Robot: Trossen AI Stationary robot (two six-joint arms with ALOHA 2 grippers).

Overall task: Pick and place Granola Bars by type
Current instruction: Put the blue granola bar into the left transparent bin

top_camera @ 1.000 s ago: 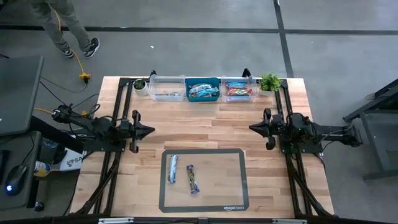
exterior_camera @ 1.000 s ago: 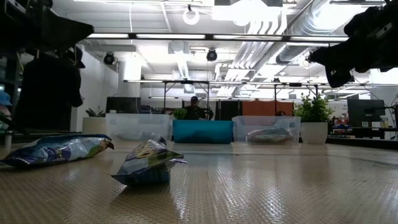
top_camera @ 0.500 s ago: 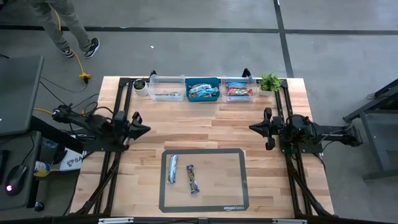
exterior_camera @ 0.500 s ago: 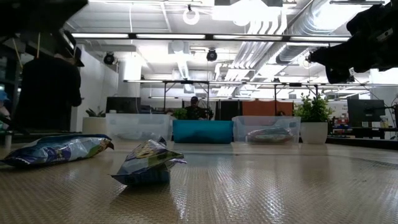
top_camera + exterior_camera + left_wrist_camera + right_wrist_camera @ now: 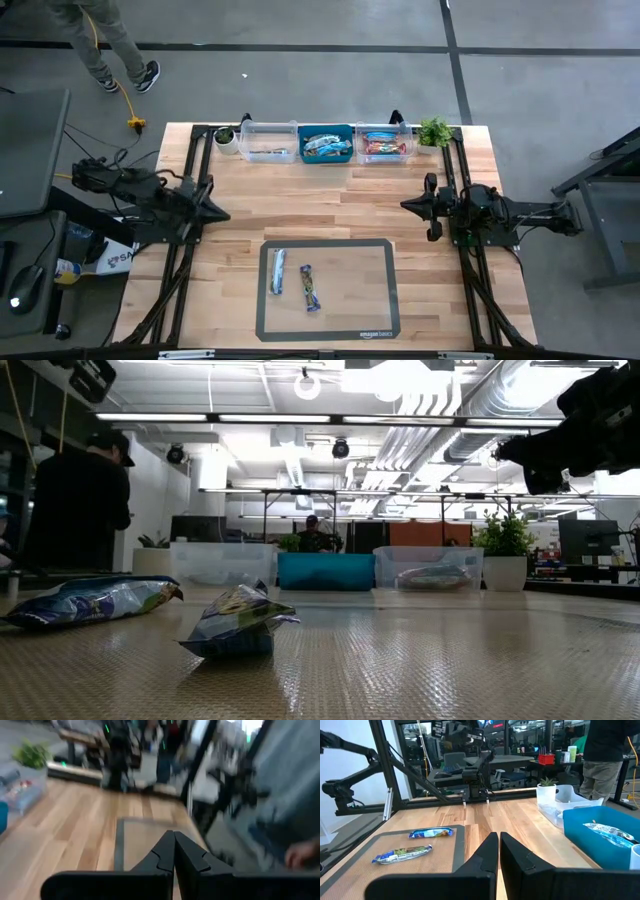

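Note:
Two granola bars lie flat on the dark mat (image 5: 350,290): a pale blue one (image 5: 278,271) (image 5: 431,833) and a blue-green one (image 5: 310,288) (image 5: 402,853), both close in the low view (image 5: 95,601) (image 5: 238,622). More bars lie in the far bins: the left clear bin (image 5: 268,142), the blue bin (image 5: 326,145) and the right clear bin (image 5: 385,143). My left gripper (image 5: 224,214) (image 5: 174,842) hovers shut near the table's left edge. My right gripper (image 5: 404,207) (image 5: 499,840) hovers shut on the right side. Neither is near a bar.
Small potted plants (image 5: 227,135) (image 5: 434,130) flank the row of bins at the far edge. Black arm frames run along both table sides. Bare wood lies between the mat and the bins. A person (image 5: 100,40) (image 5: 75,500) stands on the floor beyond the far left corner.
My left arm has drawn back toward the table's left edge, its gripper staying shut, and has left the upper left of the low view. The right arm and both bars on the mat have kept still.

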